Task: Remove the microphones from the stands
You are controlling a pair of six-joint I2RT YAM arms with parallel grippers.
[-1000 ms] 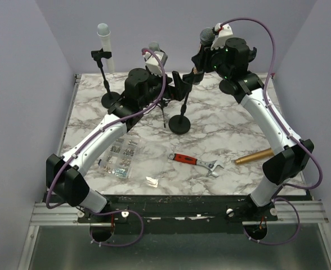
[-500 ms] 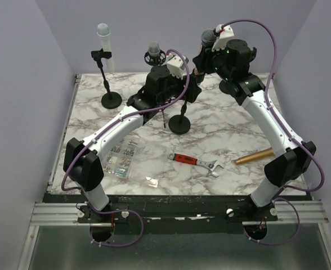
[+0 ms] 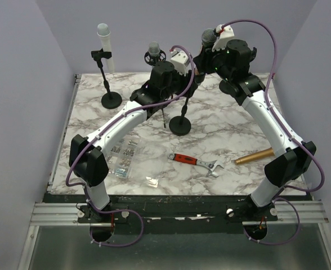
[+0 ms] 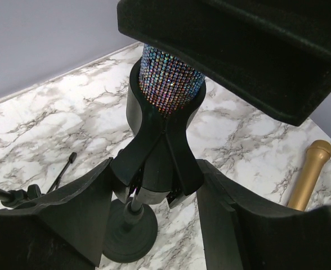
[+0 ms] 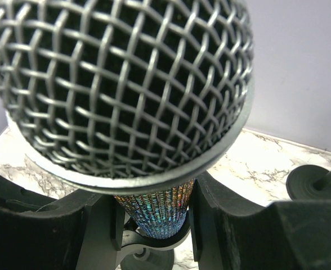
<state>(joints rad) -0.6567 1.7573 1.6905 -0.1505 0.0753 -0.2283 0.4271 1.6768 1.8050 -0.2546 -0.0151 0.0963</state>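
The microphone point(image 3: 208, 37) has a grey mesh head point(image 5: 120, 84) and a sparkly body point(image 4: 171, 84), and it stands upright in the black clip point(image 4: 157, 163) of the stand point(image 3: 180, 125). My right gripper point(image 5: 151, 214) is shut on the sparkly body just under the head, a finger pressed to each side. My left gripper point(image 4: 155, 171) has come in lower down, and its fingers point(image 4: 70, 219) touch both sides of the clip. Below the clip I see the stand's round base point(image 4: 129, 233) on the marble table point(image 3: 222, 132).
A second stand point(image 3: 110, 100), a white tube point(image 3: 104, 42) and a grey microphone point(image 3: 153, 52) are at the back left. A red-handled wrench point(image 3: 196, 162), a gold microphone point(image 3: 254, 156), a screw box point(image 3: 122, 157) and another round base point(image 3: 230, 87) are on the table.
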